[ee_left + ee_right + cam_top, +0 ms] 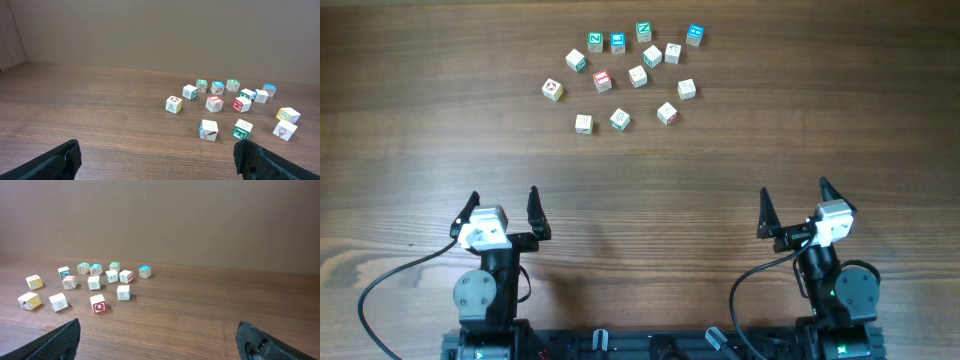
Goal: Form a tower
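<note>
No tower stands yet. The cubes (638,76) all lie loose and single, scattered in one cluster toward the far side of the surface (420,120), none resting on another. So I judge I am at the very start, with a first cube to pick as the base.

My left hand (502,200) and my right hand (795,195) both hang released, fingers spread wide, holding nothing, each on its own side near my base and well apart from the cluster.

The next move calls for a long reach forward to one of the nearest cubes, such as the one with a red Q (98,303), which has free space around it for my fingers. The cubes in the back rows sit closer together, so a grasp there could nudge a neighbour.

Between my hands and the cluster the wood is bare, good ground for building. Behind the cubes the surface ends at a plain wall, leaving less room there.
</note>
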Controlling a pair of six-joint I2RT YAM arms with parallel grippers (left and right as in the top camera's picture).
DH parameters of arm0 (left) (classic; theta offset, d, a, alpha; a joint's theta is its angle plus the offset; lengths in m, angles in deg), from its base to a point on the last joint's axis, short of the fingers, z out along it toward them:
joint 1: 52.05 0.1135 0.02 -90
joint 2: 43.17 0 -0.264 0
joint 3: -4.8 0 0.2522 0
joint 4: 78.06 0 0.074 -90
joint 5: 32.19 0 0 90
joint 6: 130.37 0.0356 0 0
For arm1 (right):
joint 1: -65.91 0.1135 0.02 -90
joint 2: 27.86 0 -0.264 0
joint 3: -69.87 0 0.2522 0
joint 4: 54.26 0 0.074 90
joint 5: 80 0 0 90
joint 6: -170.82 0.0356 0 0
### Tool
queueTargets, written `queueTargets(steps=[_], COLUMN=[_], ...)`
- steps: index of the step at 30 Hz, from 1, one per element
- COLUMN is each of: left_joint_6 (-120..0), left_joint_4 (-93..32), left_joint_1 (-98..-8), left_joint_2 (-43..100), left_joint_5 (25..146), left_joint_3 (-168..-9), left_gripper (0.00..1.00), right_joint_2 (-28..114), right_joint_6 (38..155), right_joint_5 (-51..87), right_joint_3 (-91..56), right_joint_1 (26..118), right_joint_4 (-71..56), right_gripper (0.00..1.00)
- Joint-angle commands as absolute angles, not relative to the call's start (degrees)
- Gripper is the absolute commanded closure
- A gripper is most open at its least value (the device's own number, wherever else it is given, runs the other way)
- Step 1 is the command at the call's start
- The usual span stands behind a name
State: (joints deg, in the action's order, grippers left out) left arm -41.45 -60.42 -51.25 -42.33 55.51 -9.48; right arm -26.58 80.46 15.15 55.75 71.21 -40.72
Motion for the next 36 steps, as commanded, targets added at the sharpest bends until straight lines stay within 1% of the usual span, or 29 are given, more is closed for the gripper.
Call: queueTargets(steps=[1,10,30,32,36], left_joint_6=[-40.4,-40.4,-40.4,-40.4,-40.4], left_joint_4=[-60.4,-60.4,-60.4,-60.4,-60.4], left_joint_1=[-50.9,-50.9,-50.9,-50.9,-50.9], left_joint_2=[-42.6,-42.6,-42.6,-42.6,-42.6], left_joint_5=[54.7,54.7,54.7,54.7,54.7], left_joint_3=[-9.3,-9.3,-9.3,-9.3,-9.3], left_gripper=[0.00,0.00,0.00,0.00,0.00], right_joint_2=[-26.8,-24.1,-23.9,-23.9,-23.9], right_joint_6=[79.5,79.5,79.6,81.8,90.3], right_joint_5=[15.9,15.9,15.9,16.1,16.5], right_joint_3=[55.8,55.8,55.8,55.7,51.8], right_joint_1=[70.9,70.9,70.9,70.9,70.9], right_joint_4=[-40.8,-40.8,-43.1,-43.1,-41.7], right_gripper=[0.00,0.00,0.00,0.00,0.00])
